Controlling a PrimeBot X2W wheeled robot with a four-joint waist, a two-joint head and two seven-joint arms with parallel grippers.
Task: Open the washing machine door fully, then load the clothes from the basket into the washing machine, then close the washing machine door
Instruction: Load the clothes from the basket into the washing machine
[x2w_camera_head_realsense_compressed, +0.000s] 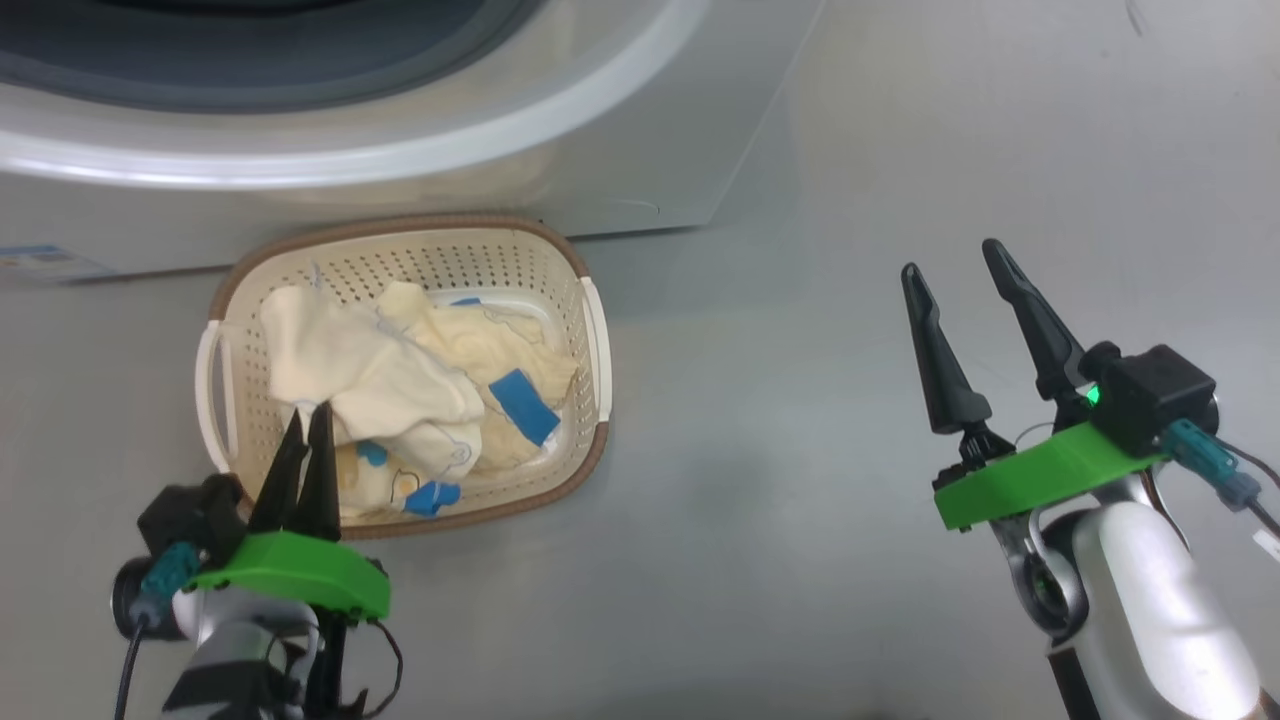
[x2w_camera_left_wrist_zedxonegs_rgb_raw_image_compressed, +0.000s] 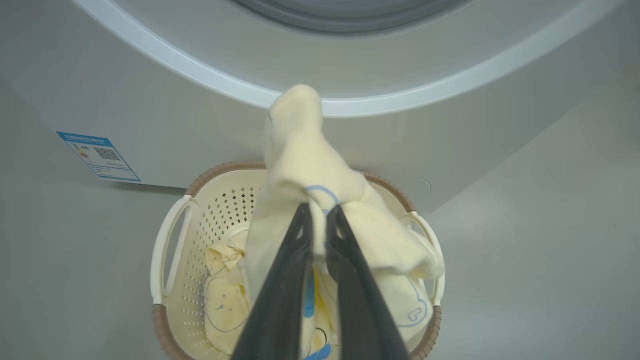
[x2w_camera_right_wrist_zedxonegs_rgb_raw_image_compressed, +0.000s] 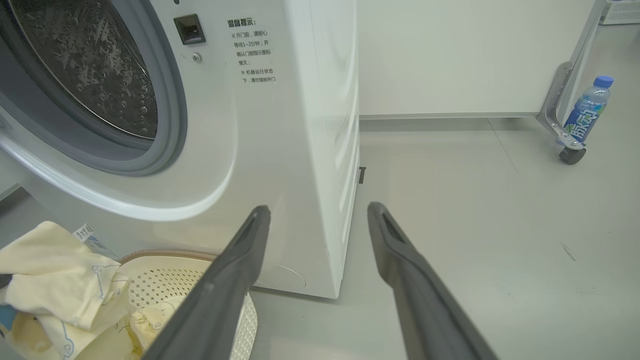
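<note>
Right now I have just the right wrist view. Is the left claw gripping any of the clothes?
Observer: Yes. The left claw is shut on a pale yellow garment, held over the basket.
Operator: Is anything else in the basket?
Observer: Yes, more clothes lie inside, some with blue patches.
Operator: Where is my right claw against the basket?
Observer: The right claw hangs open over the floor, off to the basket's right, apart from it.

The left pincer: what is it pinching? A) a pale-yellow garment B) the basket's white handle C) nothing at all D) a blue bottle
A: the left pincer is shut on a pale-yellow garment, lifted above the basket.
</note>
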